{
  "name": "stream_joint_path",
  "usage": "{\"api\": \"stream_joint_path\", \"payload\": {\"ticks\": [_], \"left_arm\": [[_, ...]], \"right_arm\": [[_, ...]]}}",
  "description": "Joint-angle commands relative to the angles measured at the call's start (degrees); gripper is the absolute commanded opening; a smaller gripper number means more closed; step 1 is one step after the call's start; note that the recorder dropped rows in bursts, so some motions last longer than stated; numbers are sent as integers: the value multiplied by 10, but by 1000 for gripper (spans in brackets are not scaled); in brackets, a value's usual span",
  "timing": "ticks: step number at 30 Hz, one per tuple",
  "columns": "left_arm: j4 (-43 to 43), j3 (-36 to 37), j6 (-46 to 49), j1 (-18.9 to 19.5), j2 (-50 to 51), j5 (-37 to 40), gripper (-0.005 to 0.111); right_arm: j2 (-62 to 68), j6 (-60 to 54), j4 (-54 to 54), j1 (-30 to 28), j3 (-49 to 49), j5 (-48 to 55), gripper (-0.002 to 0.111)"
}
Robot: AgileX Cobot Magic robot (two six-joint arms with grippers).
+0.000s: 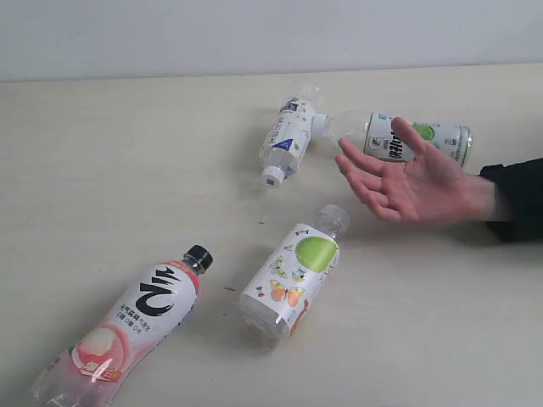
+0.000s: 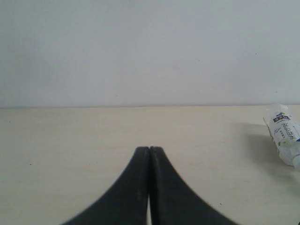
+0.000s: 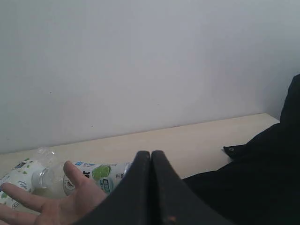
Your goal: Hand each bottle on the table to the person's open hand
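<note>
Exterior view, front to back: closest is a clear plastic bottle with a pink peach label and black cap [image 1: 127,326], lying on the pale beige wood-grain table [image 1: 102,170]. Near it is a clear bottle with a green apple and butterfly label [image 1: 293,284], also on its side. Further back, the person's open hand [image 1: 407,182] is held palm up at the right side. Just behind it lies a clear bottle with a lime label [image 1: 420,140], its neck pointing at a crumpled white-and-blue labelled bottle [image 1: 287,140]. So that's four bottles and one waiting palm, none handed over yet imo. The robot's left hand [image 2: 149,151] and right hand [image 3: 151,153] only show up in the wrist views, both pinched fully closed with nothing in them. I'd spread the fingers first, come down across a bottle's middle since these round things will probably roll, then lay it gently in the palm.
</note>
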Motion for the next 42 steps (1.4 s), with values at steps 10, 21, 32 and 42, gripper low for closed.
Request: {"api": "stream_joint_path", "payload": {"ticks": [10, 21, 32, 42], "left_arm": [[-1, 2, -1, 1, -4, -2, 0], [-1, 2, -1, 1, -4, -2, 0], [75, 2, 48, 1, -4, -2, 0], [79, 2, 51, 1, -4, -4, 0]], "right_arm": [[-4, 0, 1, 0, 3, -2, 0], [-4, 0, 14, 0, 3, -2, 0], [-4, 0, 14, 0, 3, -2, 0], [-4, 0, 14, 0, 3, -2, 0]]}}
